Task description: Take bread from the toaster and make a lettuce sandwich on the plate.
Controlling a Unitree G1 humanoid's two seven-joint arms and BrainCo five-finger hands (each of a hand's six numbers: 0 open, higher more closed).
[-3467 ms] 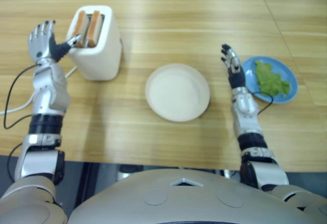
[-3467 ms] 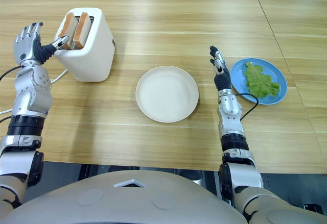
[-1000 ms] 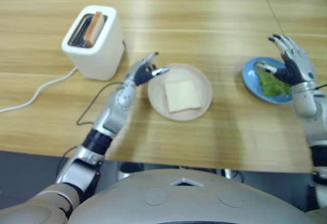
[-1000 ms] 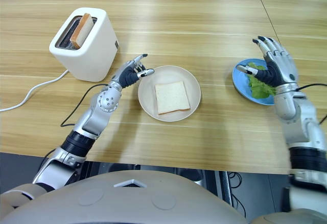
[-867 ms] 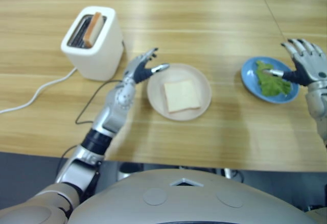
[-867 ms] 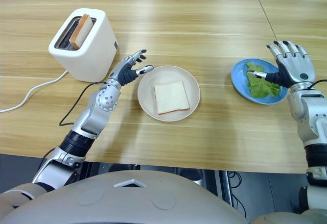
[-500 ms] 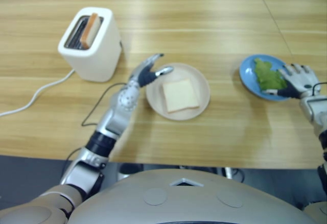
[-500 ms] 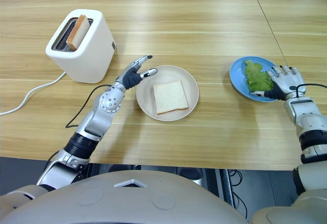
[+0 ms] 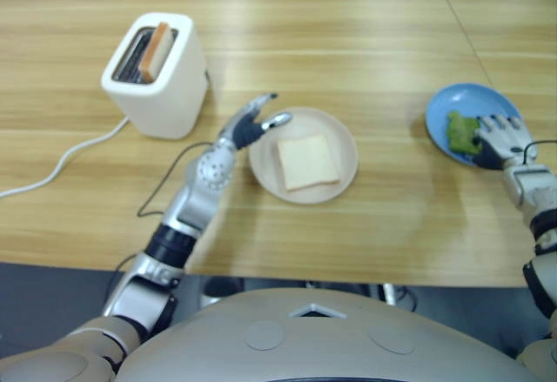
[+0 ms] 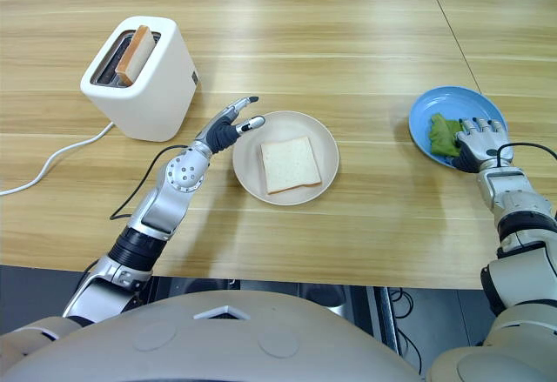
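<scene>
A: Where's the bread?
B: One bread slice (image 9: 306, 160) lies flat on the cream plate (image 9: 345, 151); a second slice (image 9: 157, 48) stands in the toaster (image 9: 161, 95).
A: And the hands?
B: The left robot hand (image 9: 251, 127), fingers spread, is just beside that plate's left rim. The right robot hand (image 9: 499, 140) curls on the lettuce (image 9: 460, 131) on the blue plate (image 9: 470, 102), far right of the counter (image 9: 348, 43).

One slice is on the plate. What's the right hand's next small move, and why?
Probably grip the lettuce to lift it off the blue plate toward the bread slice: the right hand is just starting to close on it, and the slice lies bare on the white plate.
</scene>
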